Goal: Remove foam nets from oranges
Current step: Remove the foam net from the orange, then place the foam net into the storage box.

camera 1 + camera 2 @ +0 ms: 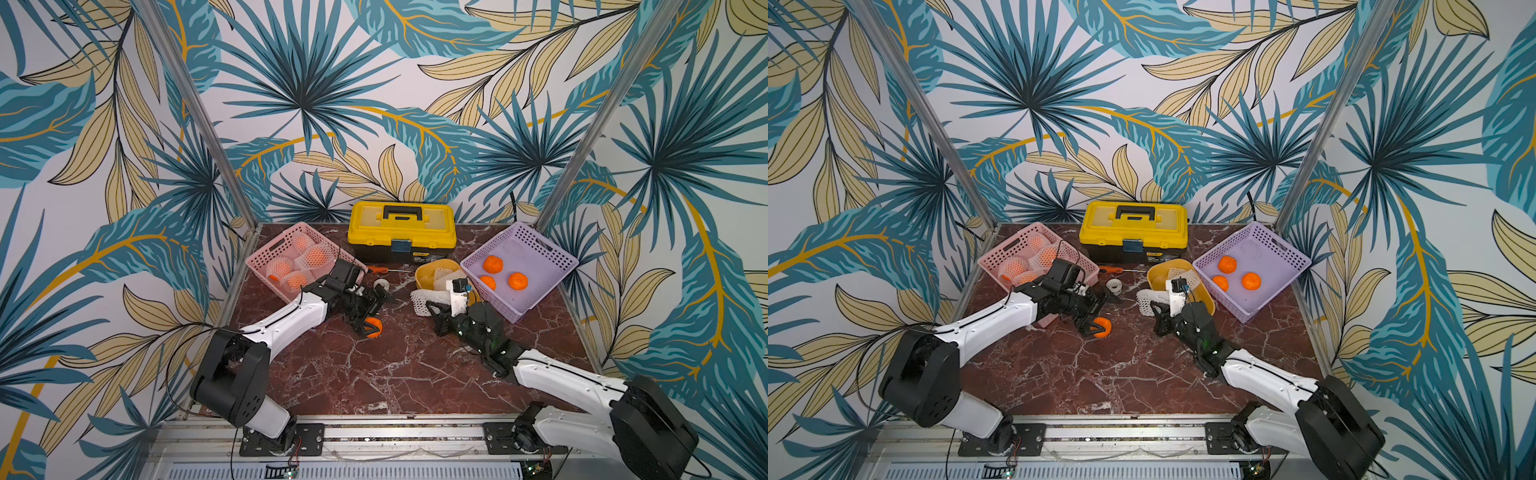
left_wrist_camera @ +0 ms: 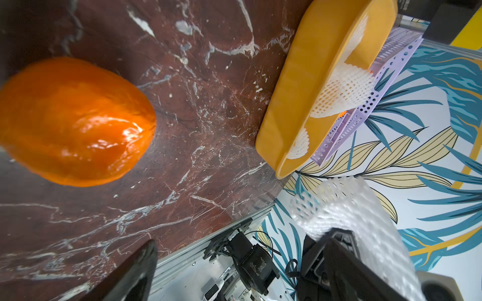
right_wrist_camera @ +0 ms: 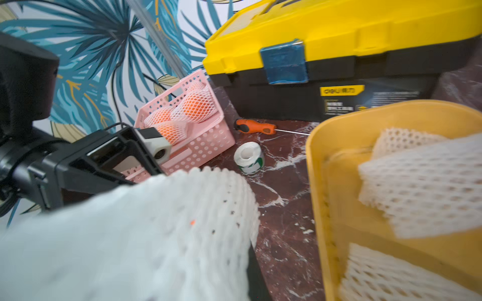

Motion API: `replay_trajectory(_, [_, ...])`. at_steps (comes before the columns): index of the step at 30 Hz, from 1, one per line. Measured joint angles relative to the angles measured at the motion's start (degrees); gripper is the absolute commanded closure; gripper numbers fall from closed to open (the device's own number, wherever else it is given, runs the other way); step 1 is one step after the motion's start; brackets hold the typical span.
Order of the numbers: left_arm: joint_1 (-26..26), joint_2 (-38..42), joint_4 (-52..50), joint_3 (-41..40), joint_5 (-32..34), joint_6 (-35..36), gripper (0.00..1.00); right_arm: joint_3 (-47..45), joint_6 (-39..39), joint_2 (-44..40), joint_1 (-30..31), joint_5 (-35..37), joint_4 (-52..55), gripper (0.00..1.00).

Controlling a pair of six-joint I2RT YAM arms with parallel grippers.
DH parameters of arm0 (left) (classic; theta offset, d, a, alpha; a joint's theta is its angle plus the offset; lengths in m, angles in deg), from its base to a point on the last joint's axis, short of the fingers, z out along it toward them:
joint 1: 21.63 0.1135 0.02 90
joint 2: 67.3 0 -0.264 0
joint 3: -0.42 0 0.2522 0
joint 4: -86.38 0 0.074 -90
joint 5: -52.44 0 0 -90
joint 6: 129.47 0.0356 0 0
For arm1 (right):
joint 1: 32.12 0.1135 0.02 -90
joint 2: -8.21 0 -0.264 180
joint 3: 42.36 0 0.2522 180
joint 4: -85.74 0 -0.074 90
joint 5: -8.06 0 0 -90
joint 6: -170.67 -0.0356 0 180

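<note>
A bare orange lies on the marble table, beside one finger of my left gripper, which is open and holds nothing. In the left wrist view the orange is blurred and lies apart from the wide jaws. My right gripper is shut on an empty white foam net next to the yellow bin. Several netted oranges fill the pink basket. Three bare oranges lie in the purple basket.
More empty nets lie in the yellow bin. A yellow toolbox stands at the back. In front of it lie an orange-handled screwdriver and a tape roll. Metal posts and rails frame the table.
</note>
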Motion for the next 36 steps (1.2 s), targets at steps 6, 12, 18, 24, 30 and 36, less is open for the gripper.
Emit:
replay_trajectory(6, [1.03,0.02,-6.91,4.61,3.74,6.78,0.0,9.2,-4.0,-0.83,-8.79,-1.51,16.87,0.76])
replay_trajectory(12, [1.6,0.02,-11.78,4.81,7.1,10.88,0.0,20.37,-7.15,8.48,-15.13,-8.39,26.14,0.66])
replay_trajectory(18, [1.64,0.02,-13.88,4.74,8.83,12.79,0.01,32.59,-11.28,24.39,-19.69,-18.91,32.22,0.61])
replay_trajectory(24, [1.64,0.42,-14.49,4.74,9.2,13.42,0.01,37.46,-16.2,33.75,-23.61,-25.7,34.86,0.43])
replay_trajectory(30, [0.35,-0.42,-14.71,8.17,7.74,13.51,0.0,38.53,-16.72,33.99,-23.74,-26.53,38.36,0.2])
replay_trajectory(36, [-3.3,-5.77,-10.97,18.91,5.86,11.76,0.01,38.49,-16.63,32.68,-23.74,-26.71,38.99,0.08])
